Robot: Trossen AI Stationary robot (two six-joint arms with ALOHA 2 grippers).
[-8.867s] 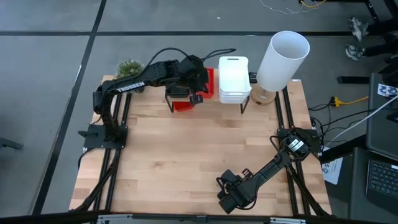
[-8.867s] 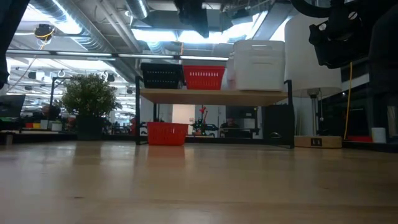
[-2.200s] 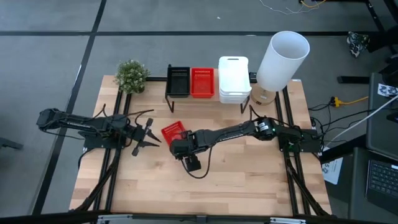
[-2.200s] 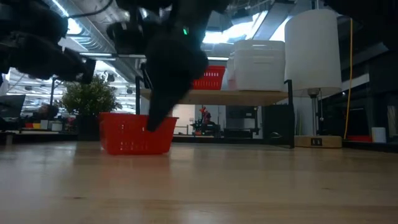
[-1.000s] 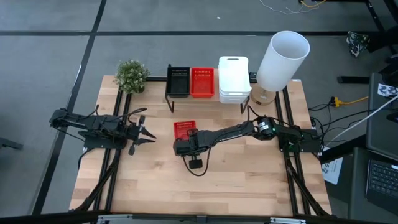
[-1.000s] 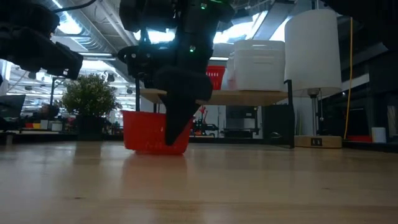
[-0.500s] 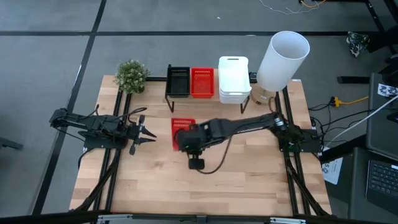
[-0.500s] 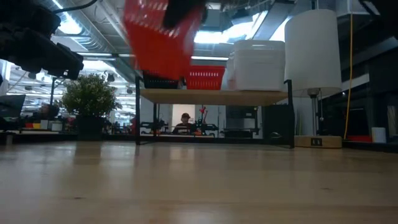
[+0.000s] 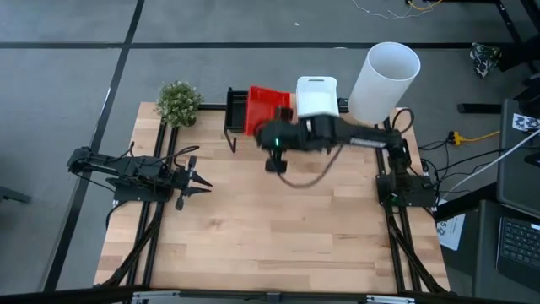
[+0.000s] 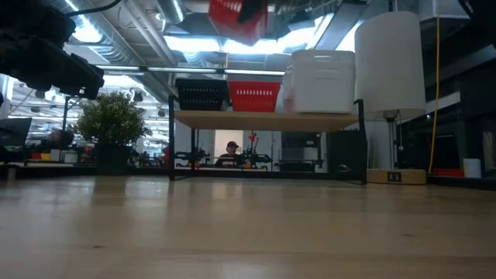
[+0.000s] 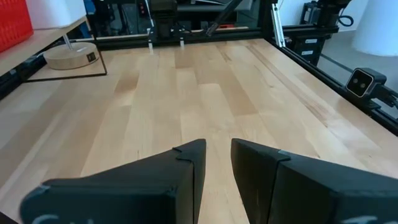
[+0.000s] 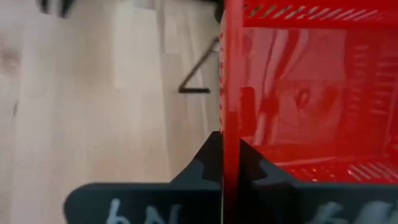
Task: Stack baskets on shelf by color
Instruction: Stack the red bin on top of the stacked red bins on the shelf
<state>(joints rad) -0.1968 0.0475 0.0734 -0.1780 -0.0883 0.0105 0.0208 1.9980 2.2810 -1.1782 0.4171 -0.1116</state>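
Note:
My right gripper [image 9: 277, 128] is shut on a red mesh basket [image 9: 266, 105], held high over the shelf [image 10: 267, 120]; the low view shows it near the ceiling lights [image 10: 236, 15]. On the shelf's plank stand a black basket [image 10: 203, 94], a red basket [image 10: 256, 97] and a stack of white baskets [image 10: 322, 81]. From above, the held basket hides the shelf's red one and part of the black basket [image 9: 234, 110]. My left gripper [image 9: 201, 179] waits open at the table's left side, fingers slightly apart [image 11: 214, 155]. My right gripper [image 12: 224, 158] pinches one side wall of the red basket [image 12: 225, 124], one finger inside the basket and one outside. The fingers come from above, pointing down. The basket is lifted clear, above the shelf's baskets, hanging below the fingers.
A tall white cylinder [image 9: 384, 80] stands on a round wooden base at the shelf's right end. A small potted plant [image 9: 175, 101] sits at the far left corner. Bare wooden tabletop [image 9: 270, 228] lies between the arms and the near edge.
My right gripper, shut on the red basket, has lifted it off the table's middle and carried it up and toward the far edge, until it hangs over the shelf. The spot on the table where the basket stood is now bare.

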